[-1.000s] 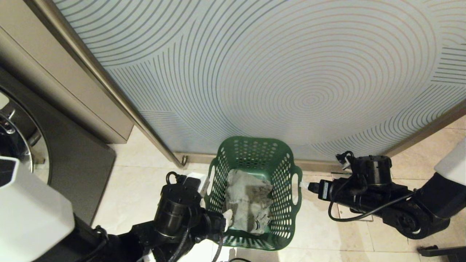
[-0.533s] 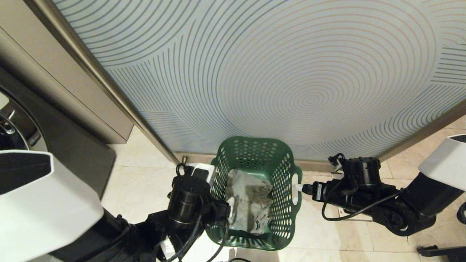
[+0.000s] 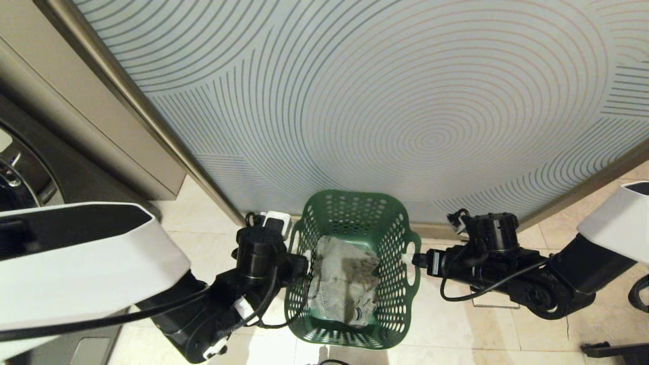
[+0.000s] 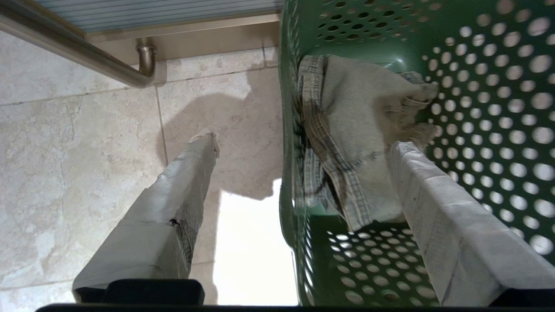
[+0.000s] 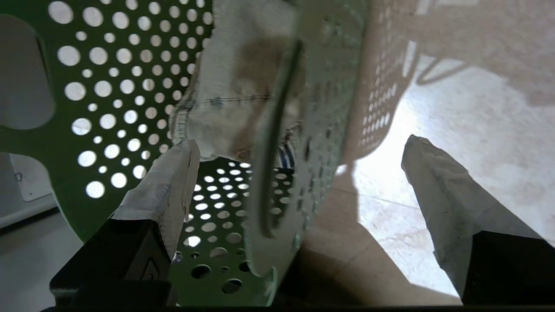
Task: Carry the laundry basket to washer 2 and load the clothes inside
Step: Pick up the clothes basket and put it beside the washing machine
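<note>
The green laundry basket [image 3: 355, 198] stands on the tiled floor against a patterned panel, with the light denim clothes [image 3: 340, 276] crumpled inside. My left gripper [image 3: 305, 259] is open at the basket's left rim. In the left wrist view its gripper [image 4: 303, 141] straddles the basket wall [image 4: 287, 182], one finger [image 4: 186, 182] outside and one over the clothes [image 4: 360, 130]. My right gripper [image 3: 408, 259] is open at the right handle; this gripper [image 5: 299, 145] also straddles the basket wall [image 5: 108, 86], beside the clothes [image 5: 234, 65]. Washer 2's label is out of view.
A dark washer front [image 3: 23, 170] with a chrome door rim shows at the far left; its number is hidden. A beige cabinet [image 3: 76, 116] and a slanted metal rail [image 3: 152, 126] stand beside it. The ringed panel [image 3: 405, 101] closes off the space behind the basket.
My left arm has swung forward along the basket's left side to its rim. My right arm has slid left until its fingers reach the right handle. The basket has not moved.
</note>
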Controlling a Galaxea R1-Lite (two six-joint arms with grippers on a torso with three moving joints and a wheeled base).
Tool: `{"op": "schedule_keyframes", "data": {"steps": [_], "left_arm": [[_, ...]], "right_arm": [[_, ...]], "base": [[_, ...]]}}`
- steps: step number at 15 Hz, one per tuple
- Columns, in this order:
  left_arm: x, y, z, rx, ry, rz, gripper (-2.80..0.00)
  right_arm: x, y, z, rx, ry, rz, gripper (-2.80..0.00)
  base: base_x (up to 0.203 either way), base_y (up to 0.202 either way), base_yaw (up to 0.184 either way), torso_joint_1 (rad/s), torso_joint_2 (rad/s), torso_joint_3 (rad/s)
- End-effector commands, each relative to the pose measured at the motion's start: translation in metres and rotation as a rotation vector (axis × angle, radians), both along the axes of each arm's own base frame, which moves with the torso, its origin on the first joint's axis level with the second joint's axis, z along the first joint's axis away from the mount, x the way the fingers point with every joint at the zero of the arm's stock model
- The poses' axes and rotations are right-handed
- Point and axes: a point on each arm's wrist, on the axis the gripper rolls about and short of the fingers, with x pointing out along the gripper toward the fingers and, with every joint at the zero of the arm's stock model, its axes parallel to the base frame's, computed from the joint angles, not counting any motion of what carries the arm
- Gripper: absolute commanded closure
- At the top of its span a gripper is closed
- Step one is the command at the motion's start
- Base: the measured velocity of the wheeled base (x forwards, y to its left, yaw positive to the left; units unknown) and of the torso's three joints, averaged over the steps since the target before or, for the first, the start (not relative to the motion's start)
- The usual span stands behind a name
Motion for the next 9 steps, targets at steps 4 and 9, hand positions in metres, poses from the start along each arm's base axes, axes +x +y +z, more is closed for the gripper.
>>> {"op": "schedule_keyframes", "data": {"steps": [4,9], "left_arm": [[0.017,-0.002,-0.041,0.029,0.023,0.02,-2.8],[0.02,-0.002,-0.051,0.035,0.024,0.023,-2.8]], "right_arm": [[0.006,0.005,-0.013,-0.003,0.018,0.012,-2.8],[0.016,0.008,-0.018,0.005,0.013,0.02,-2.8]], "base": [[0.0,0.0,0.0,0.0,0.0,0.0],[0.0,0.0,0.0,0.0,0.0,0.0]]}}
